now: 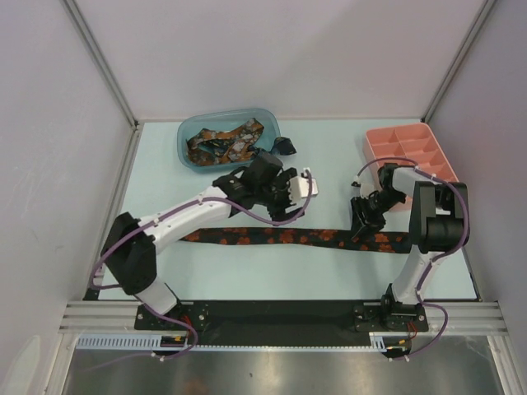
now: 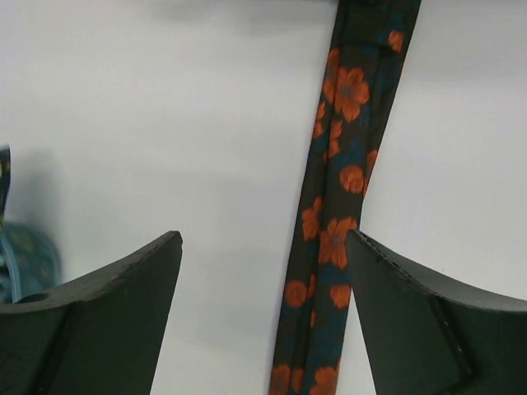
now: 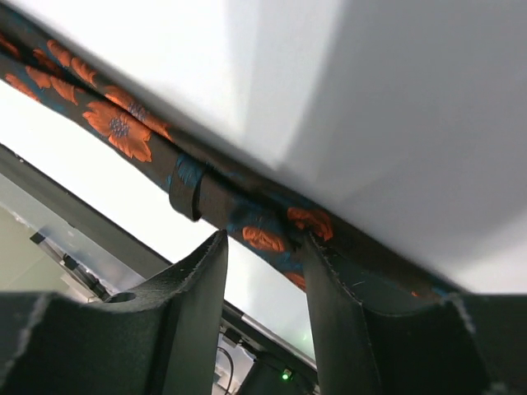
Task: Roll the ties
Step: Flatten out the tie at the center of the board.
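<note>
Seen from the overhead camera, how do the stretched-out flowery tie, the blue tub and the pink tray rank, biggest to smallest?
1. Flowery tie, longest by far, though narrow.
2 and 3. Blue tub and pink tray: too alike to rank.

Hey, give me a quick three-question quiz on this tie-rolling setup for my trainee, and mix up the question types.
1. True or false: the floral tie lies laid out lengthwise on the table.
2. Where are the other ties piled? A) in the blue tub B) in a cardboard box C) in a wire basket
3. Is the left tool open or shut?

Key: 1 true; 2 A; 3 open, with nothing between its fingers.
</note>
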Available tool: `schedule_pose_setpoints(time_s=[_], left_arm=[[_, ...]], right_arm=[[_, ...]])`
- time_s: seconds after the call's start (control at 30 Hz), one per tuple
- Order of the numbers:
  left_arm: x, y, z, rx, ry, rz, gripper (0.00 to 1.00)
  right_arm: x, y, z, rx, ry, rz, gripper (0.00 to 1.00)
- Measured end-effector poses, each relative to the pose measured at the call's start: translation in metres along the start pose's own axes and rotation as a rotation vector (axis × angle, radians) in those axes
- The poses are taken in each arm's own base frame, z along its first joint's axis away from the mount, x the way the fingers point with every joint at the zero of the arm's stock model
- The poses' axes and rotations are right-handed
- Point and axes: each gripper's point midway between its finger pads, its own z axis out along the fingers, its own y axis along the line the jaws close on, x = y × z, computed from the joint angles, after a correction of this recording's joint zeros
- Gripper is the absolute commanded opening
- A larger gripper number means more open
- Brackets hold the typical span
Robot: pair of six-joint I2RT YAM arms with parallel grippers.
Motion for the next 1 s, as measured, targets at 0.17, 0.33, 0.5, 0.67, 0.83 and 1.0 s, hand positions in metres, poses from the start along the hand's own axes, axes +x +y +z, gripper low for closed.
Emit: schedule_pose_setpoints(time_s=[0.17, 0.33, 0.5, 0.67, 0.83, 1.0], left_arm=[[0.042, 0.011, -0.027, -0.044, 0.058, -0.104, 0.86], [0.082, 0.028, -0.052, -0.1, 0.118, -0.216, 0.87], [0.12, 0.04, -0.078, -0.137, 0.159, -0.311, 0.9], [0.176, 0.042, -0.114, -0.097, 0.268, -0.327, 1.0], [0.223, 0.022, -0.129, -0.002, 0.383, -0.249, 0.99], [0.243, -0.001, -0.118, 0.125, 0.42, -0.168, 0.99]], right_arm=[[-0.002, 0.001, 0.005, 0.017, 0.021, -0.006, 0.42], [-0.003, 0.004, 0.007, 0.021, 0.026, -0.013, 0.03], [-0.002, 0.004, 0.003, 0.031, 0.033, -0.023, 0.0], [0.003, -0.008, -0.019, 0.092, 0.007, -0.041, 0.0], [0.008, -0.031, -0.037, 0.144, -0.025, 0.0, 0.0], [0.011, -0.038, -0.04, 0.168, -0.02, 0.01, 0.0]])
